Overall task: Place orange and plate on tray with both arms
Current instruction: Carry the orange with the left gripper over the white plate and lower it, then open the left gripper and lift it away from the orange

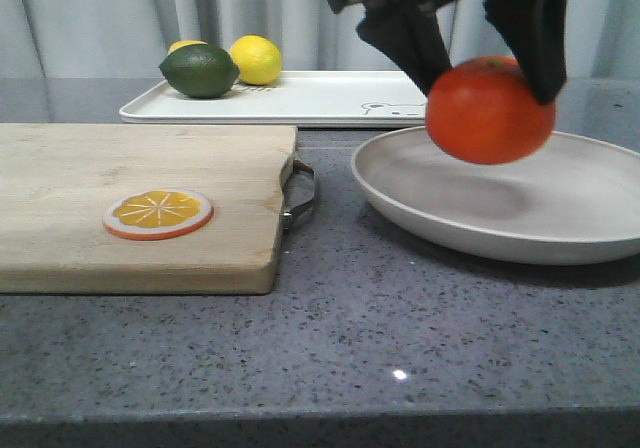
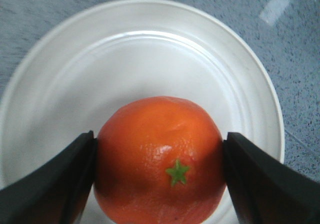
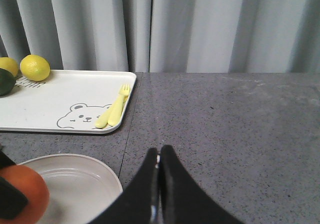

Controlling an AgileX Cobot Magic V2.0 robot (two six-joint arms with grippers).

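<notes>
Fingers [image 2: 55,184] of my left gripper [image 1: 480,43] clamp the orange [image 1: 490,110] on both flanks, holding it above the plate [image 1: 560,233]. Right gripper [image 3: 159,184] pinched closed, grasping nothing. Tray [image 1: 320,103] lies beyond.

The grey speckled bench [image 1: 400,328] carries a wooden cutting board [image 1: 130,208] at near left and the plate [image 1: 560,218] at right. The tray [image 1: 330,103] lies farther back, behind both
</notes>
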